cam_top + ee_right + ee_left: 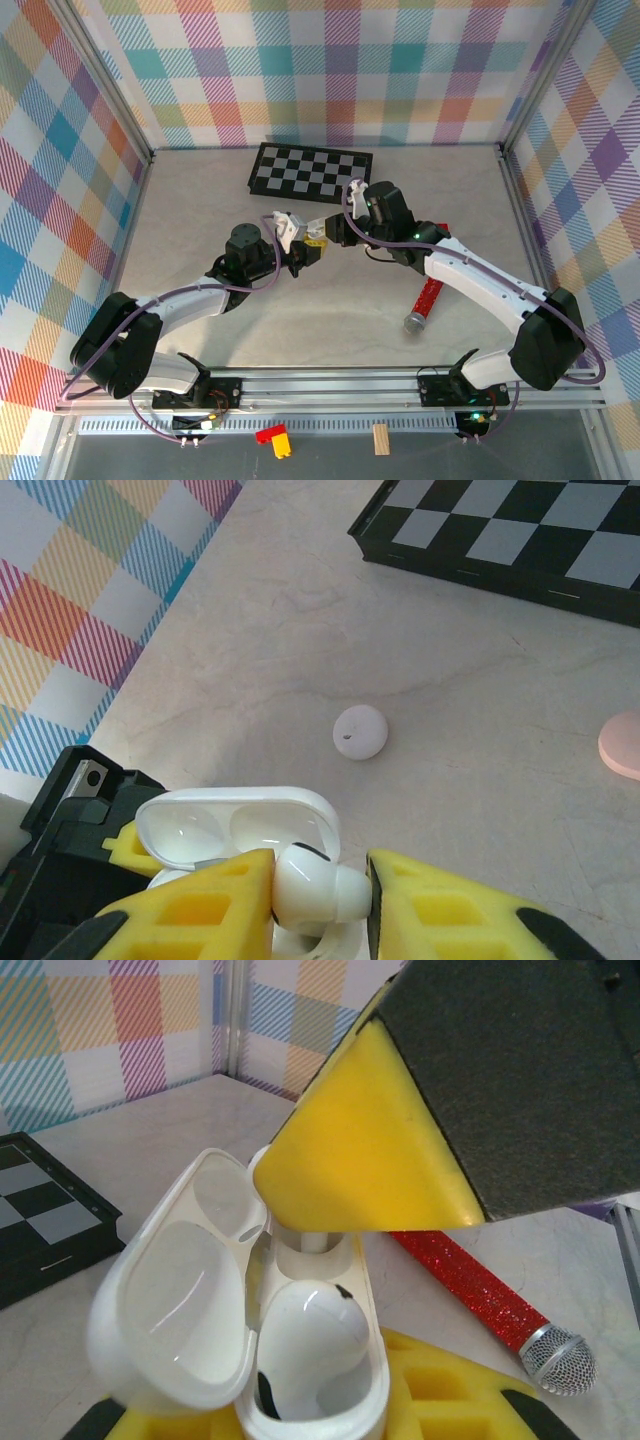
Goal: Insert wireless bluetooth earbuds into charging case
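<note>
1. Looking down from the top view, my arms meet over the middle of the table. My left gripper (293, 250) is clamped on the small white hinged plastic charging case (284, 226). My right gripper (335, 220) comes at the case from the right, right up against it. A black-and-white chessboard (310, 172) lies behind, and a red glitter microphone (424, 305) lies well apart on the right.
2. From my left wrist, the charging case sits between my yellow padded fingers (440, 1400) with its lid swung open to the left. A second earbud (310, 1335), glossy white, sits in the near well. A yellow pad (370, 1150) of the right gripper hangs over the far well, where a white stem (315, 1243) points down into it.
3. From my right wrist, my fingers are part open around the small white glossy plastic earbud (312, 882), with its rounded head between them directly above the open case. A small white round piece (360, 732) and a pink disc (622, 745) lie on the table beyond.
4. I judge the earbud to be light, stiff and slippery. The head is the place to hold it, since that leaves the stem free to lead. A hard squeeze could make it pop out sideways.
</note>
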`<state>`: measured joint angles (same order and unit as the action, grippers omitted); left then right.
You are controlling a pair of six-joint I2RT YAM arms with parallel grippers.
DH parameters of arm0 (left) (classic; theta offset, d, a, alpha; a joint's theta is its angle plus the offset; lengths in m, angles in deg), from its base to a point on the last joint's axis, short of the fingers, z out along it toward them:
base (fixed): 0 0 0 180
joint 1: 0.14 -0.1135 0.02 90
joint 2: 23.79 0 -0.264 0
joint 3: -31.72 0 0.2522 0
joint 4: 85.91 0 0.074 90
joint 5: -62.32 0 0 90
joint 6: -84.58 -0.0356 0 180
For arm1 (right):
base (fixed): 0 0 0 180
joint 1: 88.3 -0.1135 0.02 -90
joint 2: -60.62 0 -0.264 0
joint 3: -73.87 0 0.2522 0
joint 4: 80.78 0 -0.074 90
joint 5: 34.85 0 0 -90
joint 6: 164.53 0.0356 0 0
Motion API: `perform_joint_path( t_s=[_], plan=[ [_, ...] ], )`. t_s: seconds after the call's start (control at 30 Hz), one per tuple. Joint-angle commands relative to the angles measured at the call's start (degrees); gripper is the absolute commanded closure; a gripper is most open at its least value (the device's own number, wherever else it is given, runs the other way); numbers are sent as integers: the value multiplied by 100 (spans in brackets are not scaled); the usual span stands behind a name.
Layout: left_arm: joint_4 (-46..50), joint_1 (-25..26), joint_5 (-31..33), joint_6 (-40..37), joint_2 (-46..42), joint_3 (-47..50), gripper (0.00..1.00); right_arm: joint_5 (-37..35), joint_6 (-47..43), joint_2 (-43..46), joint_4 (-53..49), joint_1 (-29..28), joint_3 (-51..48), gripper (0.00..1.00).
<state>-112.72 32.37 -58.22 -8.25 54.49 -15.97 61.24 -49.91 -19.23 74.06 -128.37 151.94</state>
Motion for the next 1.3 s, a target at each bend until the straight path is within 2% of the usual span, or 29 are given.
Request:
perform_joint_path(
  t_s=[0.0, 0.23, 0.83, 1.07, 1.2, 1.27],
  plan=[
    [-79, 27, -259, -93, 39, -190, 100, 181, -220, -64, -49, 39, 276, 70],
    [6, 27, -252, -105, -4, -210, 100, 165, -325, -197, -242, 44, 489, 63],
    [23, 19, -217, -107, 100, -263, 100, 280, -459, -488, -842, 44, 1013, 59],
    [15, 1, -91, -86, 115, -230, 100, 33, -481, -298, -909, 55, 976, 47],
    [-38, -20, -82, -73, 127, -206, 100, -24, -506, -164, -968, 52, 940, 34],
    [-38, -26, -75, -73, 126, -201, 100, -46, -494, -142, -1038, 53, 935, 33]
  ],
)
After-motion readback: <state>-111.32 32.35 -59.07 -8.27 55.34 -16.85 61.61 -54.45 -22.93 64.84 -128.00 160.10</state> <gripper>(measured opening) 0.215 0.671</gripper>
